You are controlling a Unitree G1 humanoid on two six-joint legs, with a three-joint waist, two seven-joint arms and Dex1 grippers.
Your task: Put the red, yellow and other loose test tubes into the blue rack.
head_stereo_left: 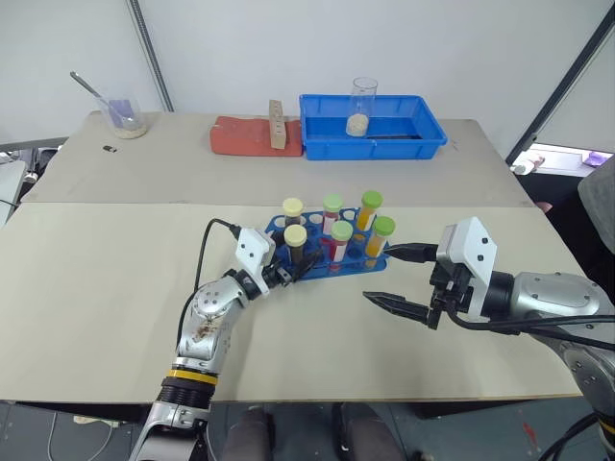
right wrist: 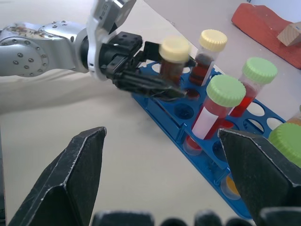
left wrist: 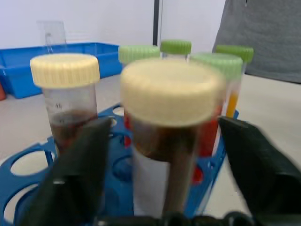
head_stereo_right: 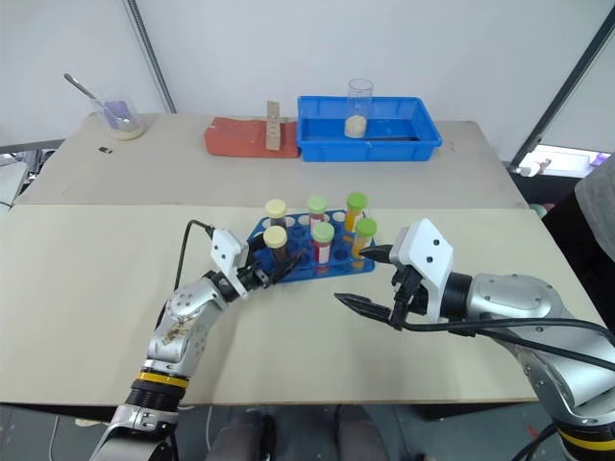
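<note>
The blue plastic test-tube rack [head_stereo_left: 327, 252] sits near the middle of the beige counter [head_stereo_left: 115, 288], and six capped tubes stand upright in it. Two have cream caps and dark brown contents: the nearer cream-capped tube [head_stereo_left: 296, 246] at the rack's left end, the farther cream-capped tube [head_stereo_left: 292, 211] just behind it. Four have green caps: a green-capped red tube [head_stereo_left: 339, 242] at the centre front, another green-capped red tube [head_stereo_left: 332, 210] behind it, and two green-capped orange tubes [head_stereo_left: 371, 209] at the right end.

The left hand [head_stereo_left: 288, 272] reaches in from lower left to the rack's left end. In its wrist view its black fingers [left wrist: 80, 160] stand spread on either side of the nearer cream-capped tube – a visible gap each side, so the tube stands in its hole on its own.

The right hand [head_stereo_left: 396, 279] hovers at the right of the frame, just off the rack's right end and above the counter, its two black fingers [right wrist: 70, 174] wide apart and holding nothing.

Along the upper part of the frame lie a blue plastic bin [head_stereo_left: 373, 125] with a clear beaker [head_stereo_left: 362, 106] standing in it, a red block [head_stereo_left: 245, 135] with a small wooden piece [head_stereo_left: 277, 126] leaning on it, and – at upper left – a clear glass cup with a spoon [head_stereo_left: 123, 115].
</note>
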